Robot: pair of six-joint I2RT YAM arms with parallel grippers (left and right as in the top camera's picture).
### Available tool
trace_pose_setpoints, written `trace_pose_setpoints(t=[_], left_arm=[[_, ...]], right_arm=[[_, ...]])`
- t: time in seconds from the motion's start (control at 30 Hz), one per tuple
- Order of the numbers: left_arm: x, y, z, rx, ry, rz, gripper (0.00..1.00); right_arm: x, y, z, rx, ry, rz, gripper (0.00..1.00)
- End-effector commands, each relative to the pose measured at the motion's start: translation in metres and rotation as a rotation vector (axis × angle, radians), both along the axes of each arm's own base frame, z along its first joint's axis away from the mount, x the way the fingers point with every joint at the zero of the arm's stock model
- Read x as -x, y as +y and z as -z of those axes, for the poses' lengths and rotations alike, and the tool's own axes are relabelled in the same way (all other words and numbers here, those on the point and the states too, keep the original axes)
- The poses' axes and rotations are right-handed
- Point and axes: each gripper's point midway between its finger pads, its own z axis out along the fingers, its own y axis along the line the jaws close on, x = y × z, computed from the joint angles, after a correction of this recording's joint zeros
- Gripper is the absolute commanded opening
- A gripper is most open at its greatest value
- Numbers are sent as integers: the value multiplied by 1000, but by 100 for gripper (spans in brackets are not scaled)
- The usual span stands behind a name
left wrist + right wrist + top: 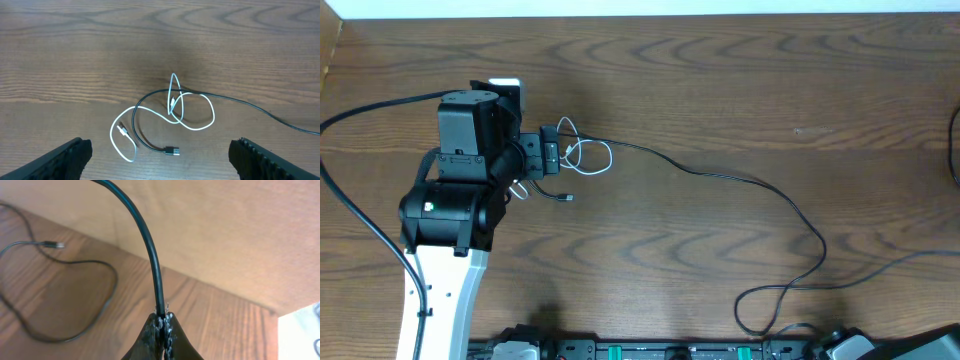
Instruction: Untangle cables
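Though loosely tangled, white cable (pixel 213 115) under black cable (pixel 171 150); left pincer (pixel 160 152) apart, right pincer (pixel 162 326) seemingly clamped on latter.

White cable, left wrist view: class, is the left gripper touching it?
Apart. The left wrist view shows the left gripper open, its fingers at the bottom corners, bare table between them and the white cable.

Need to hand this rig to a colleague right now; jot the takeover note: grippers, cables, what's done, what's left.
Left gripper: open, hovering over the white cable, holding nothing.
Right gripper: shut, apparently pinching the black cable toward its far end.
Cables: the white cable lies in loops on the wooden table, crossing the black cable near its plug.
Done: nothing separated yet.
Left: lift the black cable clear of the white one.
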Motion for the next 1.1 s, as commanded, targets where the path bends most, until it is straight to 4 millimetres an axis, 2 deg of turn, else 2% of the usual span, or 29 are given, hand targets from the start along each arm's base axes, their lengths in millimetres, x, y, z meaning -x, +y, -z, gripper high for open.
trace_pose_setpoints(t=[0.0,0.13,0.23,0.3,0.33,0.37,0.43,0.57,0.63,0.8,0.83,0.93,0.97,1.07], left_arm=[[-1,0,-4,-2,-10,5,92],[-1,0,-4,-2,-9,5,93],[-1,0,-4,-2,-9,5,93],[-1,0,-4,-2,-9,5,92],[-1,0,-4,-2,-9,5,92],[-1,0,-4,-2,-9,5,92],[-1,0,-4,-2,-9,5,92],[-1,0,-4,-2,-9,5,92],[-1,0,-4,-2,-9,5,92],[-1,0,-4,-2,-9,5,93],[-1,0,-4,-2,-9,5,92],[-1,0,-4,-2,-9,5,92],[-1,0,-4,-2,-9,5,93],[-1,0,-4,-2,-9,5,93]], right_arm=[[19,-21,4,26,57,40,1],[40,-40,15,18,58,106,1],[50,-49,40,-39,60,148,1],[50,-51,57,-86,43,172,19],[49,-51,62,-103,34,179,31],[47,-50,70,-130,18,179,52],[42,-48,75,-155,0,164,71],[38,-46,76,-169,-26,153,91],[33,-41,78,-193,-41,120,91],[-13,-7,88,-341,-159,-125,90],[-27,7,89,-387,-187,-197,99],[-51,34,94,-469,-213,-307,99],[-64,54,99,-520,-205,-360,99],[-84,94,112,-613,-147,-438,99]])
